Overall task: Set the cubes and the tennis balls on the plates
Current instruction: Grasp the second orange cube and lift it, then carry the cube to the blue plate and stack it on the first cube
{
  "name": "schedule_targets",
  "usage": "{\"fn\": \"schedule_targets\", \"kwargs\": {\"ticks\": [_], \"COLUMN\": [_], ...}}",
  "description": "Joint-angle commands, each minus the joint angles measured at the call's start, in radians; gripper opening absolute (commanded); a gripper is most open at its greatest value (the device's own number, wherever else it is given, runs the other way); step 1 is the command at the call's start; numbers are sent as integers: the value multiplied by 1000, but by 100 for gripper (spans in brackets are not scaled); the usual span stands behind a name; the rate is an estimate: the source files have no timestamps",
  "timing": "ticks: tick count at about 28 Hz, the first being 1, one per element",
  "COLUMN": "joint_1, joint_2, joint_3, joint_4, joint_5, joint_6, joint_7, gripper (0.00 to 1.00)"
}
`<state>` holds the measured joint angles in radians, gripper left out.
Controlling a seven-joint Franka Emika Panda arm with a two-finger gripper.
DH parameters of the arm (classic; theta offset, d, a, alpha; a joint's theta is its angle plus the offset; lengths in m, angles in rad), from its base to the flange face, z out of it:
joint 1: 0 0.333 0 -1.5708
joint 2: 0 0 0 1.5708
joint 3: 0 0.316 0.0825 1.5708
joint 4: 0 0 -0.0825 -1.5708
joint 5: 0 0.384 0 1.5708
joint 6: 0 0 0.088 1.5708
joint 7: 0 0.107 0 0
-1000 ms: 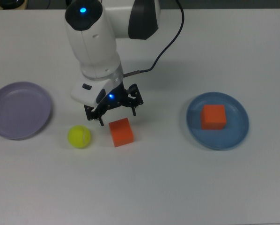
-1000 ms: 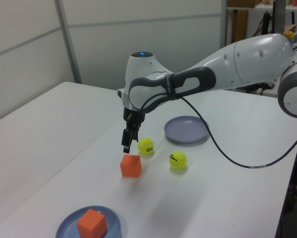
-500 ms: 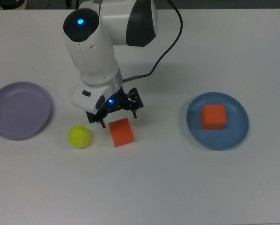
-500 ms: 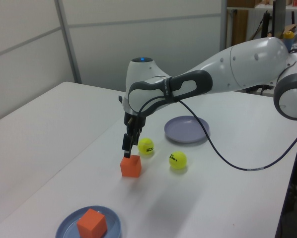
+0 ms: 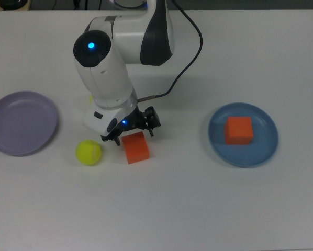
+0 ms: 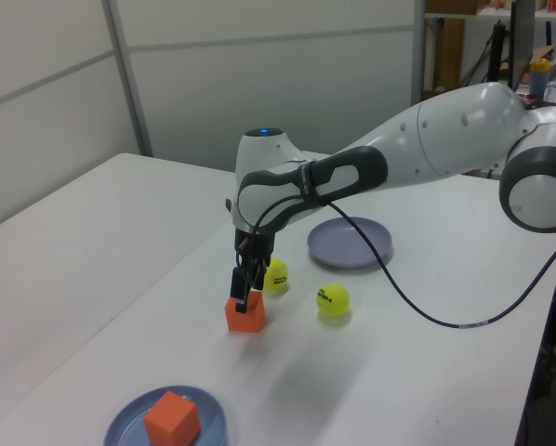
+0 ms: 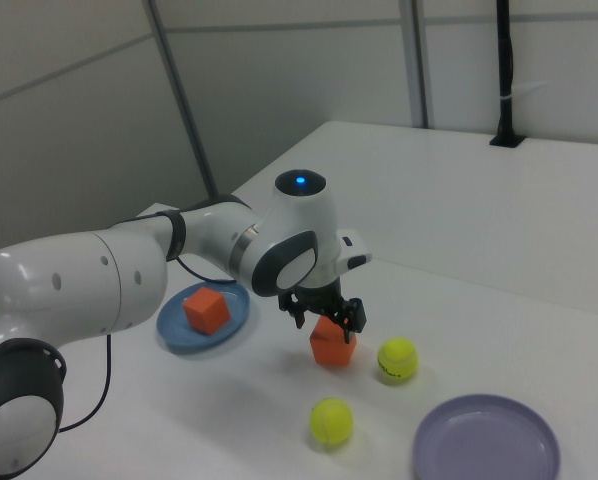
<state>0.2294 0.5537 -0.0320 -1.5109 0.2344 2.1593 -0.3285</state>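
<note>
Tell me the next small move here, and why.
Probably lower a touch and close: the tool sits open right at the top of the loose orange cube on the table, while the other cube already rests on the blue plate.

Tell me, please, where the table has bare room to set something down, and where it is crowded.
Free: the stretch between the loose orange cube and the blue plate, and the whole near strip along the top view's bottom edge. The lavender plate is empty too. Crowded: around the gripper at that cube, with one tennis ball beside it and another tennis ball behind the arm.
</note>
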Motion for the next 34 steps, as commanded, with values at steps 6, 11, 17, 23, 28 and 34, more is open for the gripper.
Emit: {"fn": "schedule_targets", "kwargs": {"ticks": [6,11,17,23,28,34], "joint_1": [14,27,44,53,85,116], "joint_2": [26,77,83,39,-43,-109], "joint_3": [-26,-19,-17,-14,-11,64], "joint_4": [4,3,4,4,3,3], "joint_5": [26,19,16,19,20,2], "joint_6": [0,123,145,142,125,65], "joint_7": [14,32,48,83,88,175], "gripper": [100,100,97,0,0,0]}}
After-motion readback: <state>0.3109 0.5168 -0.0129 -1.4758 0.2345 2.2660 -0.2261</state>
